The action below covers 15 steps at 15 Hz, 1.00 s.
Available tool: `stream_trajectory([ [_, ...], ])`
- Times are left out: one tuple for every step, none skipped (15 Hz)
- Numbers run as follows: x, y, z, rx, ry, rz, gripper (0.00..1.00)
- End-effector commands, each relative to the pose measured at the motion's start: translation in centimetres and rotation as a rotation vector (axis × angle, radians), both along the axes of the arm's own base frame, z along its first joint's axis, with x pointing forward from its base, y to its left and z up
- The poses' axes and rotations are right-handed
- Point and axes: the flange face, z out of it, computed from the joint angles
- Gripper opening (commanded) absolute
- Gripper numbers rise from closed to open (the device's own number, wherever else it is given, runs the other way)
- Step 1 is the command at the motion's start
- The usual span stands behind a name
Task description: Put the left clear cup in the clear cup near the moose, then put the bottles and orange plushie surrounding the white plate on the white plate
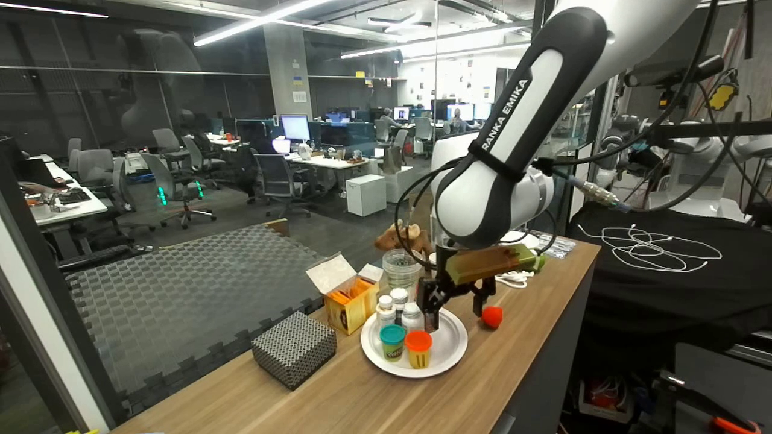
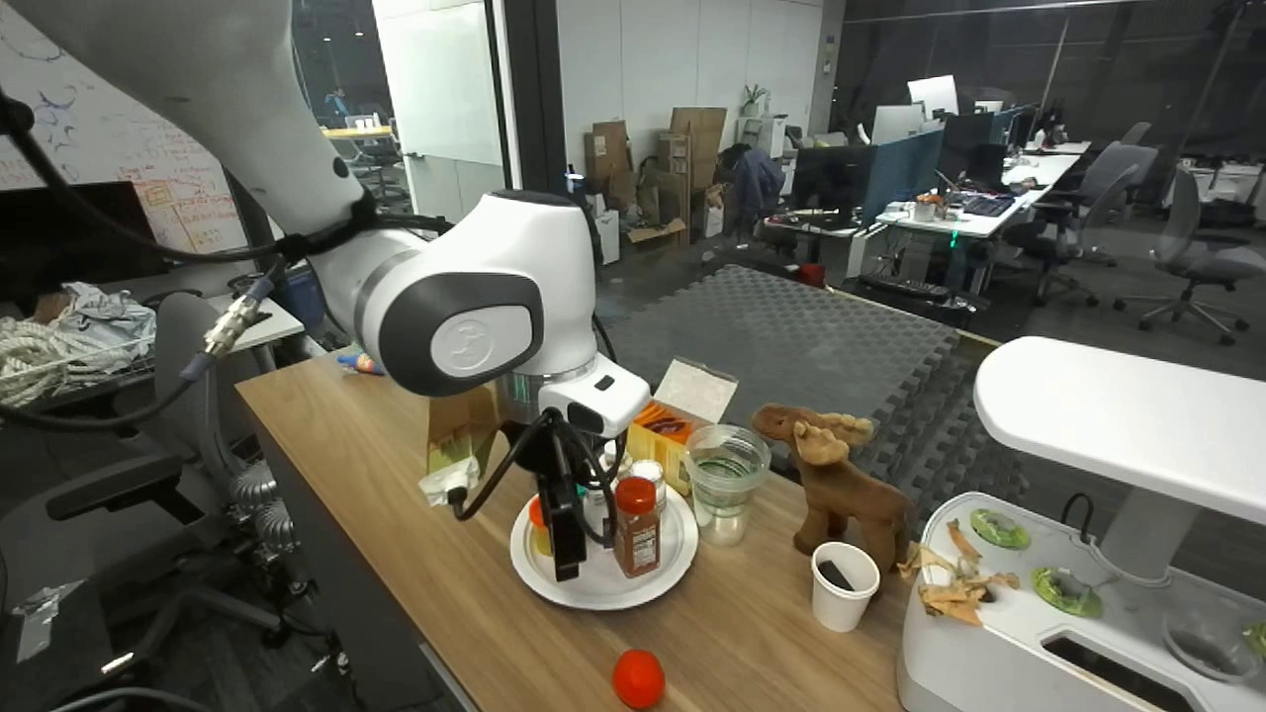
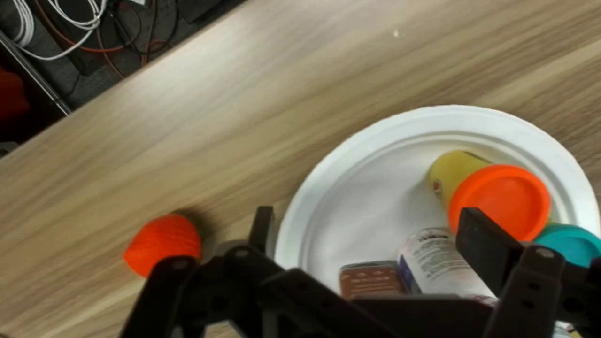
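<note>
My gripper (image 1: 456, 308) is open and empty above the white plate (image 1: 443, 361); its fingers stand wide apart in the wrist view (image 3: 368, 230). A brown spice bottle with a red lid (image 2: 638, 534) stands upright on the plate, beside a finger. Several white bottles (image 1: 412, 317) stand on the plate. An orange-lidded yellow tub (image 1: 418, 351) and a teal-lidded tub (image 1: 392, 343) are also on it. The orange plushie (image 3: 162, 241) lies on the table beside the plate, outside the fingers. Clear cups (image 2: 727, 485), seemingly nested, stand near the brown moose (image 2: 841, 480).
An open yellow box (image 1: 351, 307) and a dark woven box (image 1: 294, 349) stand beside the plate. A white paper cup (image 2: 844, 585) stands by the moose. A white planter (image 2: 1088, 633) stands beyond it. The table edge (image 1: 543, 361) runs close to the plushie.
</note>
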Motion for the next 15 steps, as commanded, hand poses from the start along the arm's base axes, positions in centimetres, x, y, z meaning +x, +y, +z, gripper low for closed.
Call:
stream_trajectory([
  [-3.6,-2.8,1.6,-0.01,-0.032,-0.072,1.0],
  [-4.0,-3.8,1.5,-0.014,-0.034,-0.099,1.0],
  [-4.1,-4.7,1.2,-0.004,-0.037,-0.141,1.0],
  [-4.1,-5.5,0.9,0.0,-0.037,-0.187,1.0],
  [-4.0,-6.3,0.3,0.0,-0.032,-0.233,1.0],
  [-3.9,-6.9,-0.1,0.01,-0.024,-0.265,1.0],
  [-3.7,-7.6,-0.6,0.01,-0.019,-0.306,1.0],
  [-3.6,-8.1,-0.9,0.013,-0.016,-0.346,1.0],
  [-3.6,-8.6,-1.3,0.014,-0.016,-0.388,1.0],
  [-3.5,-8.9,-1.7,0.012,-0.011,-0.427,1.0],
  [-3.3,-9.2,-2.0,0.008,-0.008,-0.457,1.0],
  [-3.2,-9.4,-2.3,0.004,-0.006,-0.484,1.0],
  [-3.1,-9.6,-2.5,0.002,-0.006,-0.514,1.0],
  [-2.9,-10.0,-2.6,0.002,-0.008,-0.543,1.0],
  [-2.8,-10.3,-2.7,-0.003,-0.011,-0.571,1.0],
])
